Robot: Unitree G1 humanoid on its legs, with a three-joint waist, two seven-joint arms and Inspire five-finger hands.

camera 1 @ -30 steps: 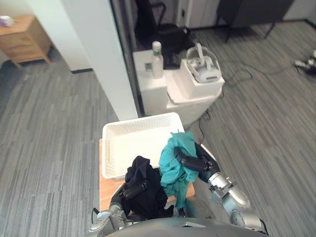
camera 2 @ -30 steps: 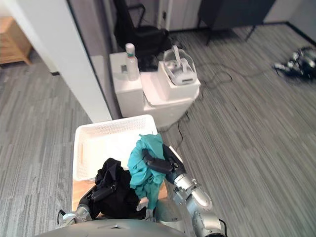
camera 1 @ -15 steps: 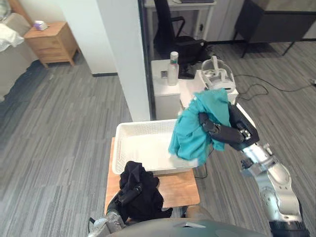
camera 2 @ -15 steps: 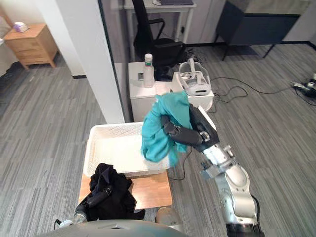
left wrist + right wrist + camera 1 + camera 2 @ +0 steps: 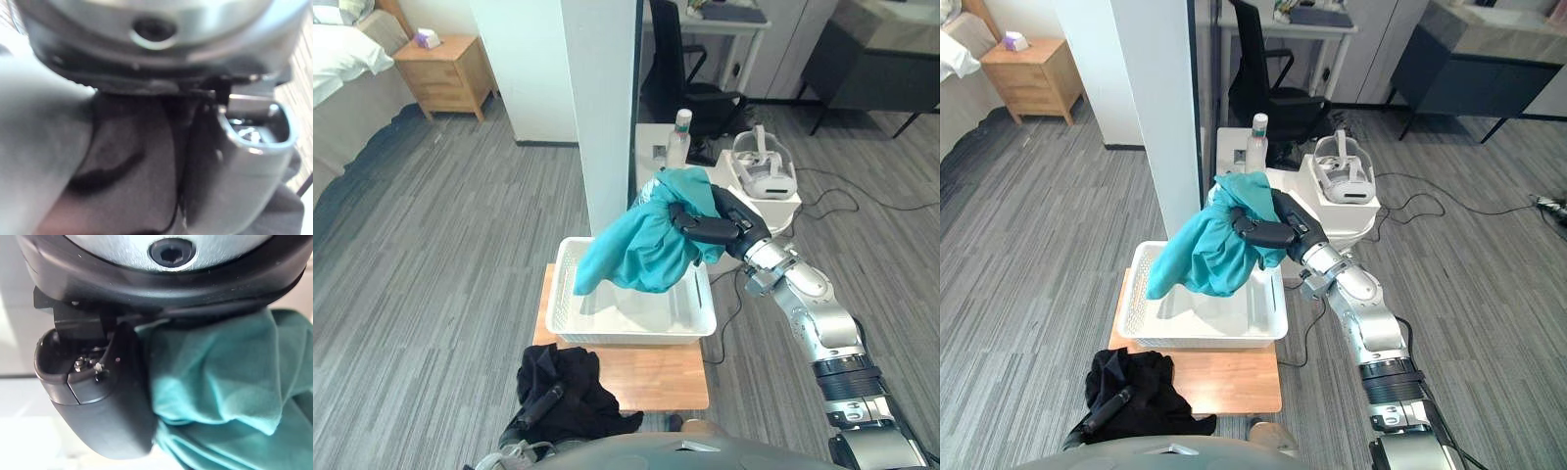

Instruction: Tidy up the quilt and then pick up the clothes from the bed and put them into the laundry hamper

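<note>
Right robot hand [image 5: 713, 227] is clenched round the teal garment [image 5: 641, 253], raised. The cloth hangs below and to the left of it, over the white basket [image 5: 631, 334]. White pillar [image 5: 607, 108] is close behind the cloth; there's open floor [image 5: 431, 255] further left. Basket sits on a wooden worktop [image 5: 651, 377]. Left robot hand [image 5: 544, 402] is low at the worktop's near edge, grasping black clothes [image 5: 570, 377]. 0.5 s ago the teal garment hung over the basket's right rim; now it's over the middle. Camera also shifted.

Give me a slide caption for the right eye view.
Right hand holds a teal garment above the white hamper; left hand grips black clothing.
</note>
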